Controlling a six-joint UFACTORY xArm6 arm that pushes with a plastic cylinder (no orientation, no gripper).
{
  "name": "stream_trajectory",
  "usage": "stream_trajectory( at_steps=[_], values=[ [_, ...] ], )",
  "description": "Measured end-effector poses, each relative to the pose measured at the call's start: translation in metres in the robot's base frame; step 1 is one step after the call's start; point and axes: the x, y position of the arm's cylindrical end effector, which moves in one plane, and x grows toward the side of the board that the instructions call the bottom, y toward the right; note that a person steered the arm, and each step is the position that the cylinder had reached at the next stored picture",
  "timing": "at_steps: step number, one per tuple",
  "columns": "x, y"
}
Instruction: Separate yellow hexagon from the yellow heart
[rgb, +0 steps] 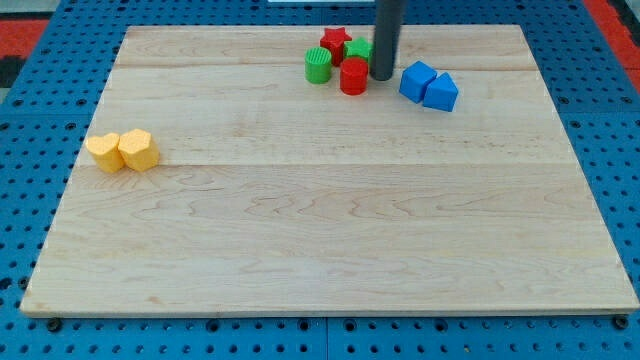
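Observation:
Two yellow blocks sit touching at the view's left side of the wooden board. The left one (105, 152) looks like the yellow heart and the right one (138, 149) looks like the yellow hexagon, though the shapes are hard to make out. My tip (382, 77) is far from them, near the view's top centre. It stands just right of the red cylinder (353, 76) and left of the blue blocks.
A red star (335, 41), a green cylinder (318, 66) and a green block (359, 51) cluster by the red cylinder. A blue cube (416, 80) and a blue triangular block (441, 92) sit right of my tip. The board (330, 230) lies on a blue pegboard.

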Motion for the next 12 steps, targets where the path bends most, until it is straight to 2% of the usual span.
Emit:
stream_trajectory(
  at_steps=[2, 3, 6, 8, 10, 11, 12],
  values=[
    [0.017, -0.015],
    [0.029, 0.007],
    [0.029, 0.018],
    [0.123, 0.030],
    [0.231, -0.097],
    [0.221, -0.218],
    [0.187, -0.297]
  ],
)
